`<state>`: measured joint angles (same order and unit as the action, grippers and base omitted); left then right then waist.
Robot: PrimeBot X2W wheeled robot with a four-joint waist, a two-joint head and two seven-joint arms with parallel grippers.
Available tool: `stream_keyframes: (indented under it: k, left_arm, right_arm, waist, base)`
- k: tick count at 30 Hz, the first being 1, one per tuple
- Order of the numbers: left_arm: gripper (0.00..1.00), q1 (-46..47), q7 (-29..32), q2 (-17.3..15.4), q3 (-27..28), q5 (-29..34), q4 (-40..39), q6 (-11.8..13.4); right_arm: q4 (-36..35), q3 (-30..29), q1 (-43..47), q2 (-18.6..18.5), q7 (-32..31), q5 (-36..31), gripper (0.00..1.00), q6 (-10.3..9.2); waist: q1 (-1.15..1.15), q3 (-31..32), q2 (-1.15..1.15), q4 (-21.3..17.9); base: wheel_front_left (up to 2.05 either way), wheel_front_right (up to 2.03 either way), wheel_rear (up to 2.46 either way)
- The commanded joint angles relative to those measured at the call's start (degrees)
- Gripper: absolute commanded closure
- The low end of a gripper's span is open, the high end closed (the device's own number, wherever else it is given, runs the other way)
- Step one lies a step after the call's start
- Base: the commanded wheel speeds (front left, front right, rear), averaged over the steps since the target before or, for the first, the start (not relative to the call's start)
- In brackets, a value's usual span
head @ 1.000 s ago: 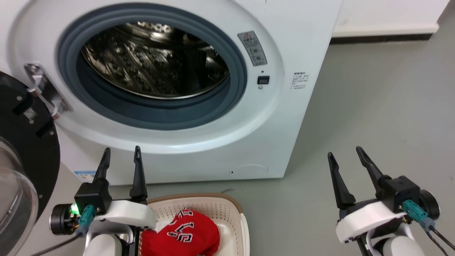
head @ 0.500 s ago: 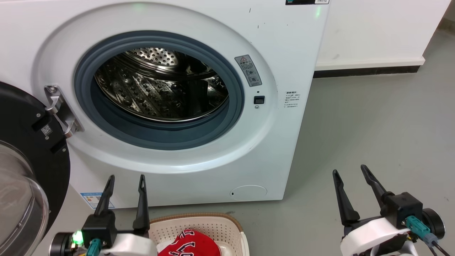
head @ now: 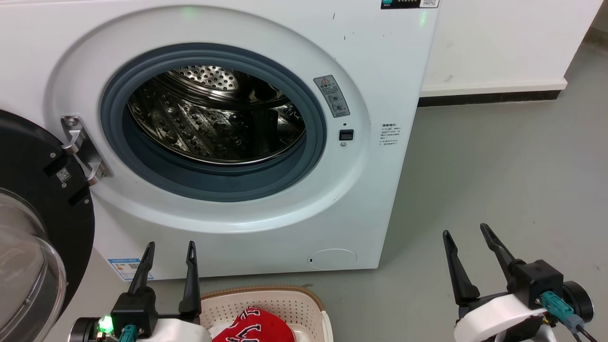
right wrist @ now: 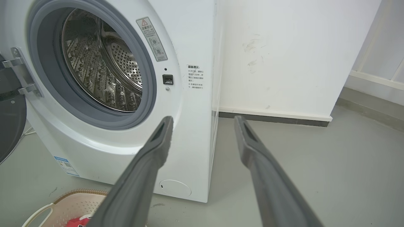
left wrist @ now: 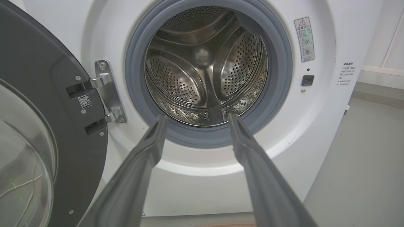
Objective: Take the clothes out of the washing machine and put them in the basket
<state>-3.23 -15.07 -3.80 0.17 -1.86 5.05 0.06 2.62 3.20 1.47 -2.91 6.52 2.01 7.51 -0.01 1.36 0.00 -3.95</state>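
Note:
The white washing machine (head: 389,66) stands before me with its round door (head: 33,223) swung open to the left. Its steel drum (head: 213,118) shows bare metal, and bare metal is also what the drum (left wrist: 205,66) shows in the left wrist view. A red jersey (head: 259,327) with lettering lies in the cream basket (head: 285,299) on the floor at the bottom edge. My left gripper (head: 171,247) is open, just left of the basket, holding nothing. My right gripper (head: 465,232) is open over the bare floor to the right of the machine.
Grey floor (head: 513,180) stretches to the right of the machine up to a white wall with a dark skirting (head: 489,97). The open door (left wrist: 38,126) takes up the space to the left. The basket (right wrist: 72,205) sits close to the machine's front.
The head view has tilted up, so the whole picture has slid down; both grippers and the basket sit lower in it. Neither gripper has opened or shut.

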Motion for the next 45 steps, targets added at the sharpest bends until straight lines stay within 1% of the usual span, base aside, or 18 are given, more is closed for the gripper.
stream_keyframes:
  k: [1,13,14,16,20,28,45]
  left_arm:
    - [0.00,0.03,-0.14,-0.24,-0.09,-0.24,0.09,0.23]
    - [0.00,0.99,-0.14,-0.48,-0.40,-0.77,-0.05,0.37]
    - [1.00,0.23,0.00,-0.28,-0.32,-0.78,0.26,0.26]
    - [1.00,0.58,0.47,-0.18,0.15,-1.70,1.28,0.13]
    - [1.00,1.69,2.36,-0.13,1.13,-6.81,2.36,-0.30]
    - [1.00,2.19,4.22,-0.02,1.30,-16.43,2.60,-1.12]
    - [1.00,3.73,7.97,0.18,2.22,-33.64,3.74,-2.65]
  right_arm:
    - [-0.28,0.00,0.49,0.06,0.04,0.14,0.00,-0.04]
    - [0.02,-0.13,0.24,0.06,0.07,0.59,0.00,-0.04]
    - [0.19,-0.10,0.05,0.00,0.00,0.13,1.00,0.00]
    - [0.48,0.17,0.47,0.00,0.12,0.98,1.00,0.00]
    - [0.62,-0.07,0.25,-0.24,-0.25,6.84,1.00,0.00]
    - [2.21,-0.45,-1.13,-0.98,-1.21,17.08,1.00,0.00]
    - [4.31,-1.31,-2.81,-1.74,-2.90,35.14,1.00,-0.01]
  waist:
    - [0.01,-0.01,0.00,0.01]
    - [0.01,-0.08,0.00,0.19]
    - [0.01,-0.09,0.00,0.19]
    - [0.01,-0.10,0.00,0.21]
    - [0.01,-0.15,0.00,0.35]
    - [0.01,-0.24,0.00,0.59]
    - [0.01,-0.44,0.00,1.09]
  base:
    - [0.00,0.00,0.00]
    - [0.00,0.00,0.00]
    - [0.00,0.00,0.00]
    - [0.00,0.00,0.00]
    - [0.00,0.00,0.00]
    - [0.00,0.00,0.00]
    - [0.00,0.00,0.00]
